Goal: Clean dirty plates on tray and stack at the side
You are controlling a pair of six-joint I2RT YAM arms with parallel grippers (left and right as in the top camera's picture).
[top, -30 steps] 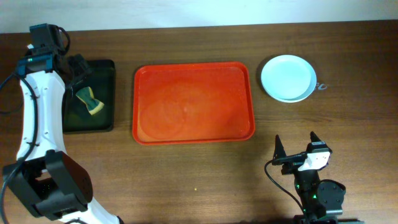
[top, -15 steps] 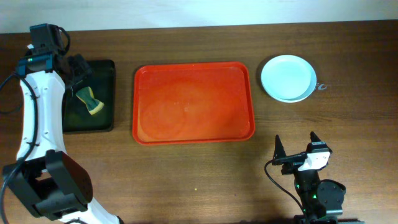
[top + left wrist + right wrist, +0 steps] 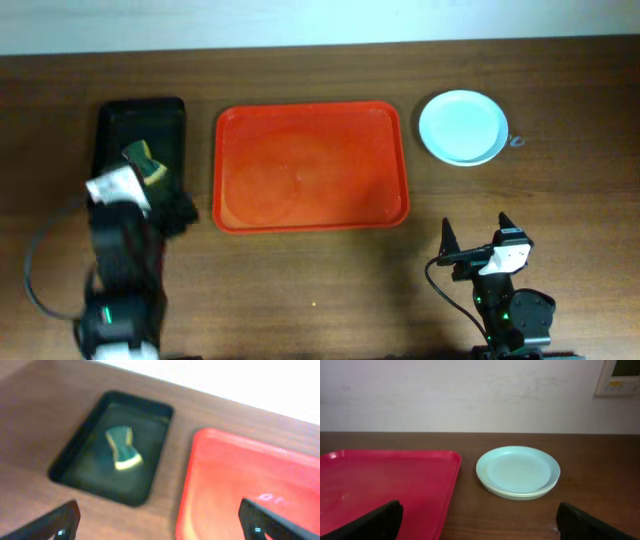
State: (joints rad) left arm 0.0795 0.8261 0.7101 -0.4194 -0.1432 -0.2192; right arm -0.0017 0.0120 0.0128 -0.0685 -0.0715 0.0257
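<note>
The red-orange tray (image 3: 312, 165) lies mid-table with nothing on it; it also shows in the left wrist view (image 3: 250, 485) and the right wrist view (image 3: 380, 485). The plates (image 3: 462, 126) sit stacked on the table to the tray's right, a pale blue one on top and a paler rim beneath (image 3: 517, 471). My left gripper (image 3: 160, 212) is open and empty, at the left, by the black tray's near edge. My right gripper (image 3: 475, 240) is open and empty at the front right, short of the stack (image 3: 480, 525).
A smaller black tray (image 3: 140, 120) at the left holds a yellow-green sponge (image 3: 146, 162), also in the left wrist view (image 3: 122, 449). A small metal ring (image 3: 515, 139) lies by the plate stack. A pale wall bounds the table's far edge.
My left arm has pulled back from above the black tray at the far left to the tray's near edge, empty. The sponge stays in the black tray. The right arm has not moved.
</note>
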